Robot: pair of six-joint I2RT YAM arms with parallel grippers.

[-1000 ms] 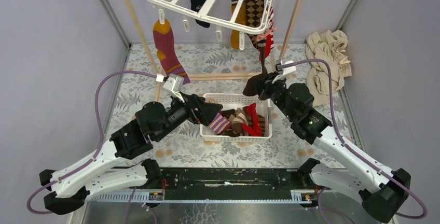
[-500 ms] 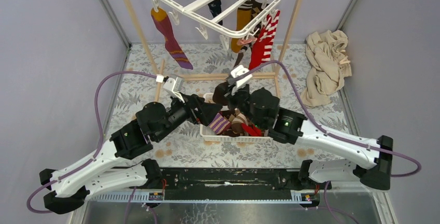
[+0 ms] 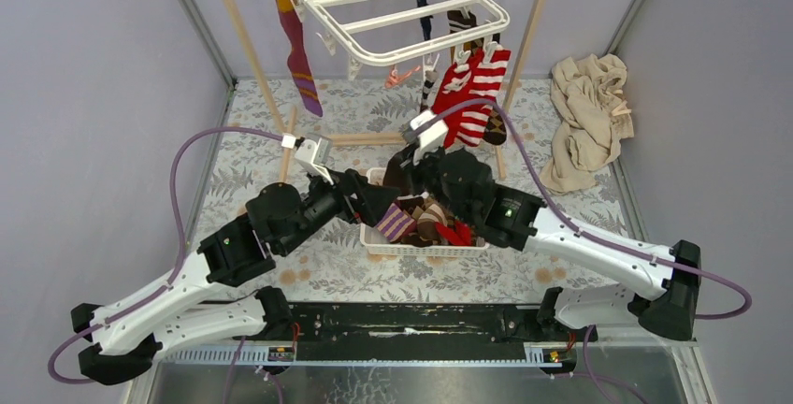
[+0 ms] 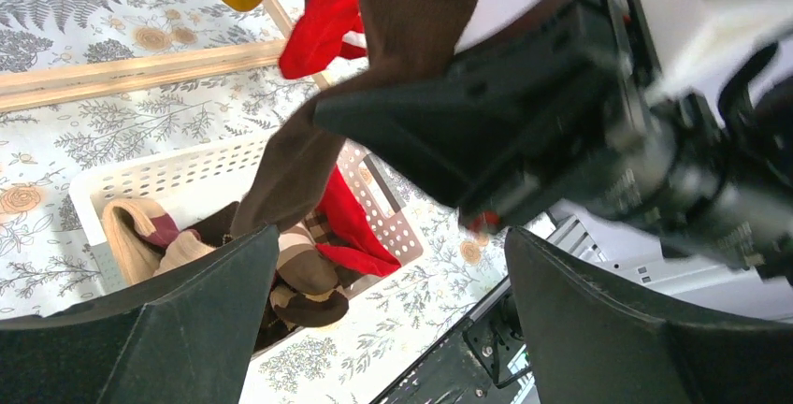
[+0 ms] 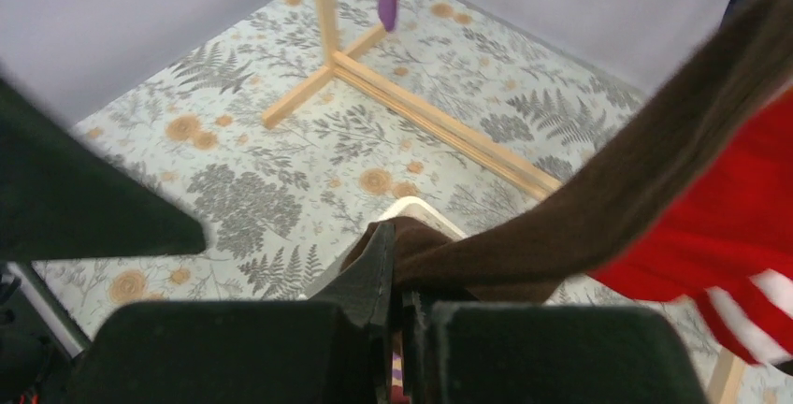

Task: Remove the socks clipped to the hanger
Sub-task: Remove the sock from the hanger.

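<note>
Right wrist view: right gripper (image 5: 397, 284) clamps the brown sock (image 5: 561, 226) between its fingertips; left gripper (image 4: 391, 236) spread wide.

One white hanger (image 3: 393, 13) up top, just the one. On its clips I'm counting: a purple-and-mustard sock (image 3: 298, 53), a navy sock (image 3: 424, 13), a brown argyle sock (image 3: 459, 23), and what looks like two red-white striped socks (image 3: 472, 95). That's five at least, and more may hide behind. One dark brown sock (image 3: 400, 172) sits in the right end effector (image 3: 409, 163). One white basket (image 3: 425, 249) holds at least three: a purple-striped sock (image 3: 395, 222), a tan sock (image 3: 430, 222) and a red sock (image 3: 456, 233). One beige cloth heap (image 3: 589, 119), one wooden pole frame (image 3: 360, 138), one floral tabletop (image 3: 327, 264). Two end effectors, counting the left end effector (image 3: 379, 200).
</note>
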